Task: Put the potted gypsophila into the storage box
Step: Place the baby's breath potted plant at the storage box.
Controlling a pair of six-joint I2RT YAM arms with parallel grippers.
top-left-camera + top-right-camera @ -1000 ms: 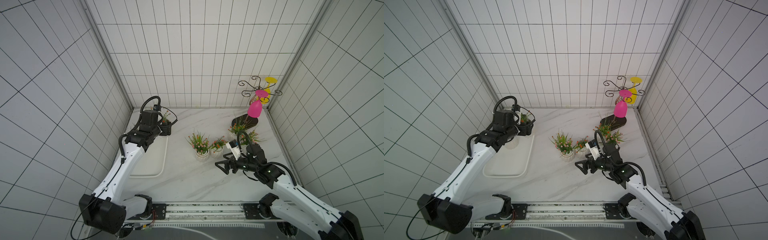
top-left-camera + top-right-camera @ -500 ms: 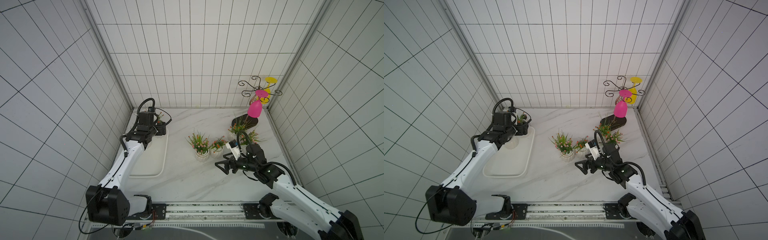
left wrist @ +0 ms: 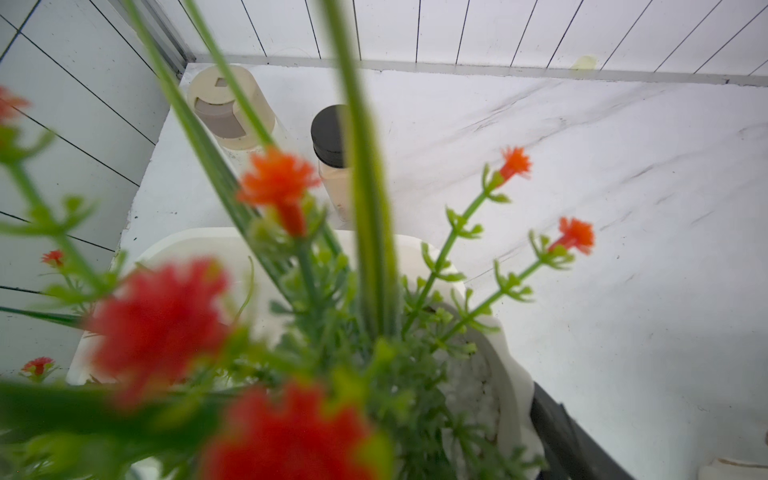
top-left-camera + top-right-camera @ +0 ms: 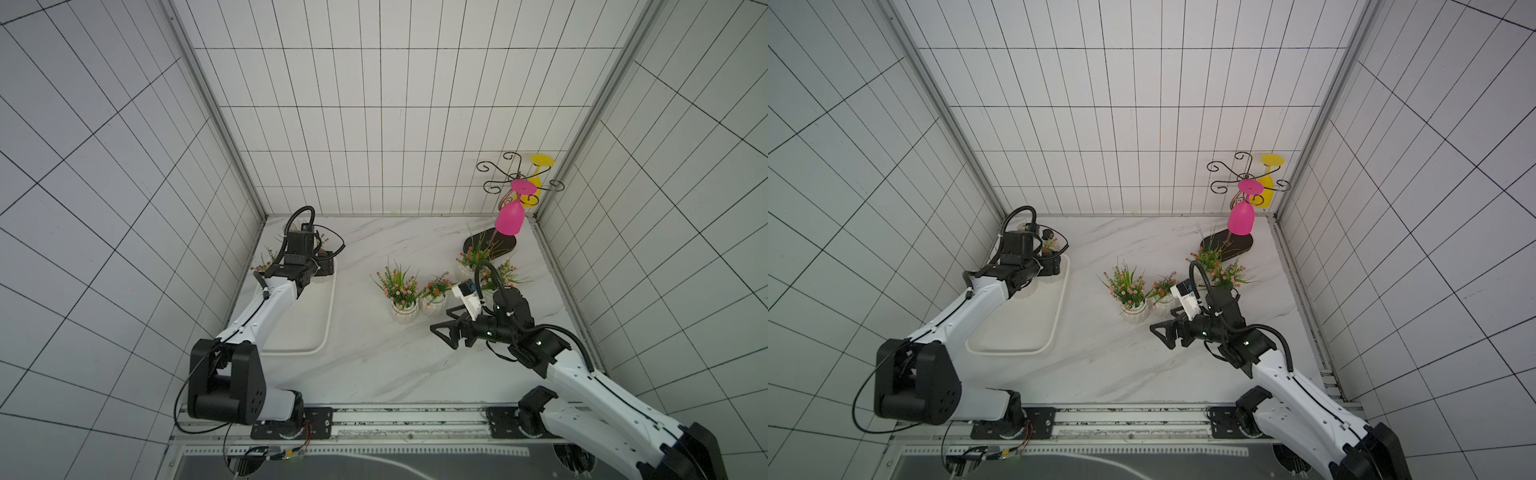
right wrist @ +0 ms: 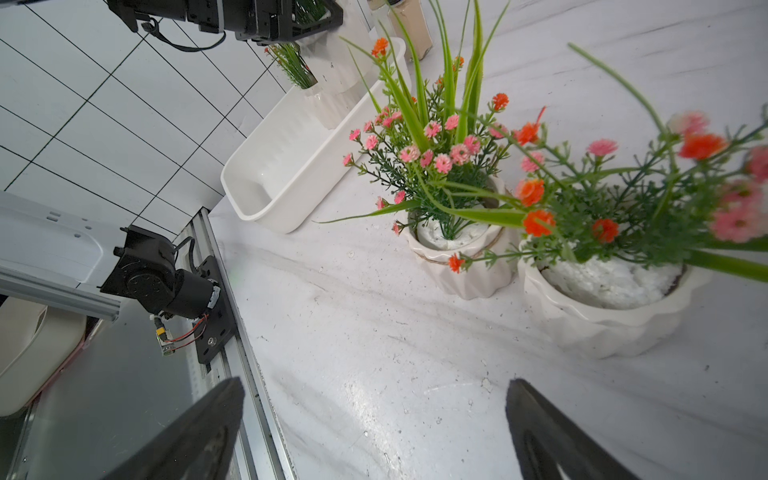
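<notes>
The left gripper (image 4: 323,266) is clamped wide around a white ribbed ceramic pot of red-flowered artificial gypsophila (image 3: 509,395), with one black finger (image 3: 561,436) lying against the pot's rim. The pot sits low at the far end of the shallow white plastic storage box (image 4: 327,328), beside another white pot (image 5: 326,110) standing inside it; whether the held pot touches the box floor cannot be told. The right gripper (image 4: 446,334) hangs over the white marbled tabletop (image 4: 374,374), jaws spread wide with nothing between them, near a pink-flowered white pot (image 4: 403,313) and an orange-flowered white pot (image 4: 434,305) standing side by side, well apart from the box
</notes>
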